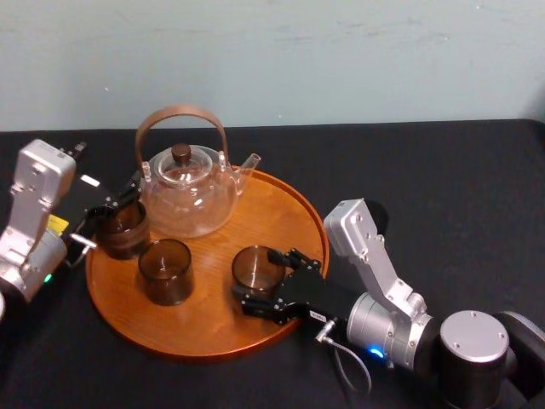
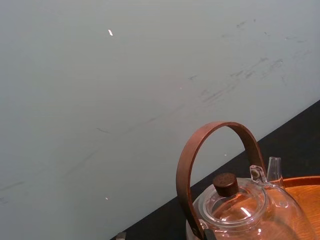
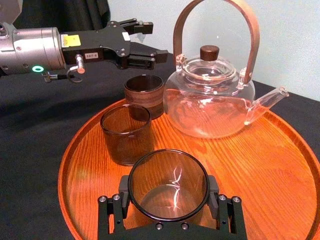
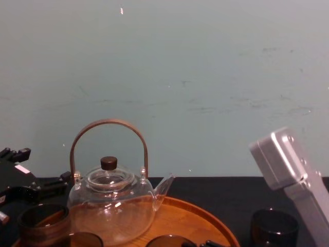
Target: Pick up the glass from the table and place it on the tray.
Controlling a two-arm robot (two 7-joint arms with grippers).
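Note:
The round wooden tray (image 1: 272, 213) (image 3: 280, 165) carries a glass teapot (image 1: 189, 192) and three dark glasses. One glass (image 1: 257, 267) (image 3: 167, 187) stands upright on the tray's near right part, and my right gripper (image 1: 266, 279) (image 3: 167, 202) is shut on its base, a finger on each side. My left gripper (image 1: 109, 213) (image 3: 152, 40) is open at the tray's left rim, just over and behind a banded brown glass (image 1: 123, 228) (image 3: 144, 92). A third glass (image 1: 165, 270) (image 3: 126, 134) stands free between them.
The teapot (image 4: 110, 206) with its tall brown handle (image 2: 200, 150) fills the tray's back. In the chest view another dark glass (image 4: 274, 226) stands on the black cloth to the tray's right, beside my right arm (image 4: 293, 170). A pale wall lies close behind the table.

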